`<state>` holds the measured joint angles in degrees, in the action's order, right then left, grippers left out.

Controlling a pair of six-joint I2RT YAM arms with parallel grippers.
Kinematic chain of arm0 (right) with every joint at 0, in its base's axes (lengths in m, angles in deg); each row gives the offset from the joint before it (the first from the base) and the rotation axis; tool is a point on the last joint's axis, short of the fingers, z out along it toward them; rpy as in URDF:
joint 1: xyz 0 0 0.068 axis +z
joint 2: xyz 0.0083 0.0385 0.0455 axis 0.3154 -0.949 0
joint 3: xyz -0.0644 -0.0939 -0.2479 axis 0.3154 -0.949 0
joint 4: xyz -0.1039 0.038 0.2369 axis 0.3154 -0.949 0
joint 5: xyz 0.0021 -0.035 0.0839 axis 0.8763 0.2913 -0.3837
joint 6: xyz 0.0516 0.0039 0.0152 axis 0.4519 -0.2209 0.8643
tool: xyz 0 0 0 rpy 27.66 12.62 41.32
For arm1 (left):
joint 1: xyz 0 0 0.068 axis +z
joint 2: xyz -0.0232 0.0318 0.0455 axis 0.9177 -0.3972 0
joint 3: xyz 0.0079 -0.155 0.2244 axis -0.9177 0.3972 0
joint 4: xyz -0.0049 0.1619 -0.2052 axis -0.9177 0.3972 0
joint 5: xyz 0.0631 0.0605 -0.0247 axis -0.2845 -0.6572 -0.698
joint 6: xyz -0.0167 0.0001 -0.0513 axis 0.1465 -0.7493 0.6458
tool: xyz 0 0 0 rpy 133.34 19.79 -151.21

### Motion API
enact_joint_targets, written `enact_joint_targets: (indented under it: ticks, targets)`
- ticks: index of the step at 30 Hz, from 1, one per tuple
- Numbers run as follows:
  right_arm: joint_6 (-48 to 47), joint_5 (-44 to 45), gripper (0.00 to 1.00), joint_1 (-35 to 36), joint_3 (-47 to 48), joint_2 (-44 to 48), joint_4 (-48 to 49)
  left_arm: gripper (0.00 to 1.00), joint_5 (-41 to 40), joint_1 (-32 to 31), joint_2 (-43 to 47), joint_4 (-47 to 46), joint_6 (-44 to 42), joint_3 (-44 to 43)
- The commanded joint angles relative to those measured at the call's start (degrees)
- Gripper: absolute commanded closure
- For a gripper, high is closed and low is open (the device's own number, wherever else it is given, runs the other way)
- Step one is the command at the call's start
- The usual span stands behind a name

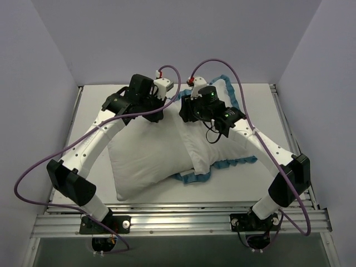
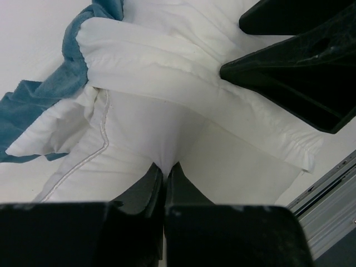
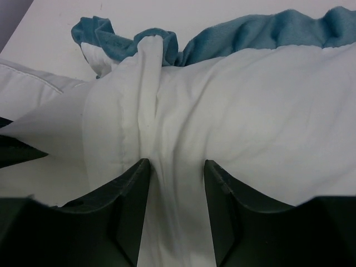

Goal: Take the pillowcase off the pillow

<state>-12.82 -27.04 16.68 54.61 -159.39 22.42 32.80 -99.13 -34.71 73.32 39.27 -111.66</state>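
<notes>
The plain white pillow point(image 1: 142, 161) lies left of centre, its right end still inside the pillowcase point(image 1: 222, 147). The pillowcase is turned white side out, and its teal ruffle point(image 1: 192, 179) shows along the edges. My left gripper point(image 1: 160, 114) is at the pillow's far end. In the left wrist view it point(image 2: 165, 168) is shut on a pinch of the pillow's white fabric point(image 2: 133, 139), just below the pillowcase's hem point(image 2: 167, 61). My right gripper point(image 1: 187, 114) is open. Its jaws point(image 3: 177, 167) press down on either side of a ridge of the pillowcase point(image 3: 250, 100).
The white table point(image 1: 256, 100) ends in metal rails point(image 1: 178, 214) at the near edge. Grey walls close in the left, right and back. The two grippers are close together; my right gripper's fingers point(image 2: 289, 72) show in the left wrist view. Purple cables loop above both arms.
</notes>
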Motion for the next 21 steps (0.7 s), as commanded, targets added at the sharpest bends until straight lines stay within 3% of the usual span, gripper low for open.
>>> enact_joint_targets:
  ticks: [1, 8, 11, 12, 14, 16, 21]
  targets:
    - [-1.4, -1.6, 0.60, 1.6, -0.3, 0.7, -0.8, 0.98, -0.9, -0.2, 4.5, -8.3, -0.2, -1.4]
    - [-1.1, -3.5, 0.62, 2.2, -0.2, -1.6, -1.2, 0.98, -0.6, -0.2, 4.7, -8.8, -0.2, -1.5]
    - [-1.1, -2.6, 0.76, 2.4, -0.8, -2.2, -0.9, 0.98, -1.0, -0.2, 5.3, -8.3, -0.2, -1.2]
    - [-1.1, -1.5, 0.89, 2.4, -0.9, -2.3, -0.9, 0.98, -1.0, -0.2, 5.5, -8.1, 0.7, -0.8]
    - [-1.3, 2.6, 1.00, 1.9, -0.8, -2.4, -1.4, 0.98, -2.2, -0.2, 6.5, -8.0, 1.6, -0.3]
    - [-1.5, 7.3, 1.00, 1.1, -0.4, -2.4, -2.6, 0.98, -4.4, 0.0, 7.8, -7.2, 1.9, 0.0]
    - [2.2, 10.9, 1.00, -11.4, 1.5, 0.1, -4.6, 0.98, -10.1, 1.2, 10.9, -3.1, 3.5, -0.5]
